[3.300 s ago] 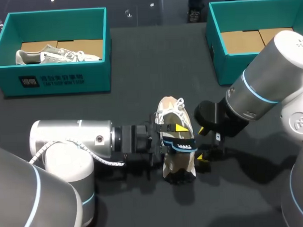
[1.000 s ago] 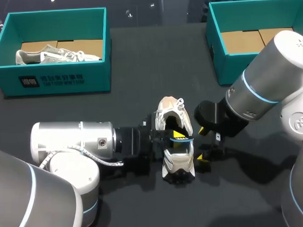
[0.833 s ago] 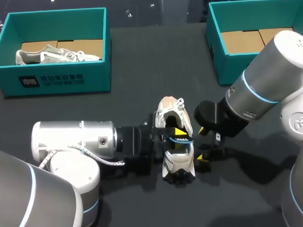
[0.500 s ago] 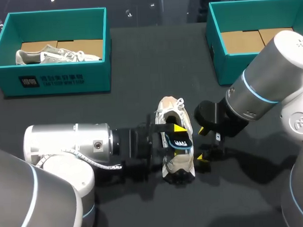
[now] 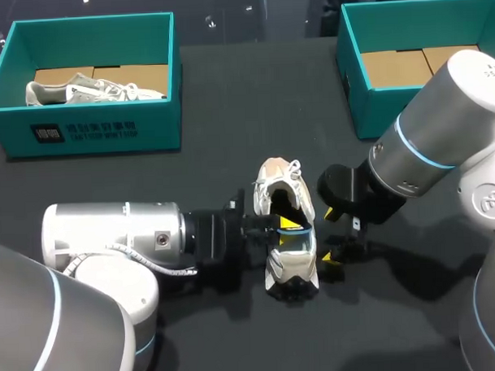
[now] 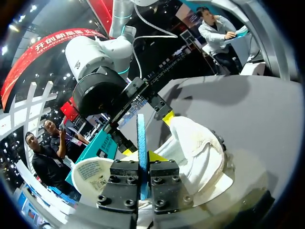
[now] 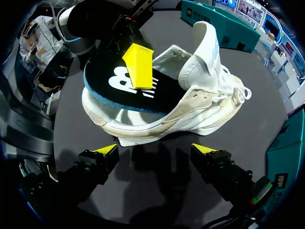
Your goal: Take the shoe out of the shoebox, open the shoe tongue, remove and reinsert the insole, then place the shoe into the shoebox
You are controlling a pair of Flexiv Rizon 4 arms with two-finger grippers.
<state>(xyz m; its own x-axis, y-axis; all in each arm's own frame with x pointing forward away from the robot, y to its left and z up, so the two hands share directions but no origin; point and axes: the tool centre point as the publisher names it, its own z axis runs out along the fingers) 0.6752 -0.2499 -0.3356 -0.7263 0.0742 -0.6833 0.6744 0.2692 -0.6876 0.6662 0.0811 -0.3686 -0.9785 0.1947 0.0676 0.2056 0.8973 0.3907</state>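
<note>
Far left on the dark counter (image 5: 229, 113) stands a teal left shoebox (image 5: 158, 84). A second shoe (image 5: 90, 92), pale, lies on its side inside it.

The left arm (image 5: 119, 239) comes in low across the counter toward the middle. The left end effector (image 5: 288, 225) is clenched on the insole (image 5: 296, 234). In the left wrist view the insole (image 6: 141, 138) is seen edge-on, pinched between the two fingers. In the right wrist view one yellow fingertip (image 7: 138, 66) presses on the insole's dark top face (image 7: 119, 88).

The shoe (image 5: 282, 192), the task's own thing, stands on its sole at the counter's middle, outside both boxes. Its tongue (image 7: 208, 42) is lifted upright. The insole lies partly in the shoe's opening, and its blue-edged heel end juts up out of it.

Just right of the shoe sits the right end effector (image 5: 330, 235), released. In its own wrist view its fingers are spread wide (image 7: 156, 151), facing the shoe's side (image 7: 190, 107) and clear of it.

Far right stands the teal right shoebox (image 5: 353, 76), showing only a brown cardboard floor.
</note>
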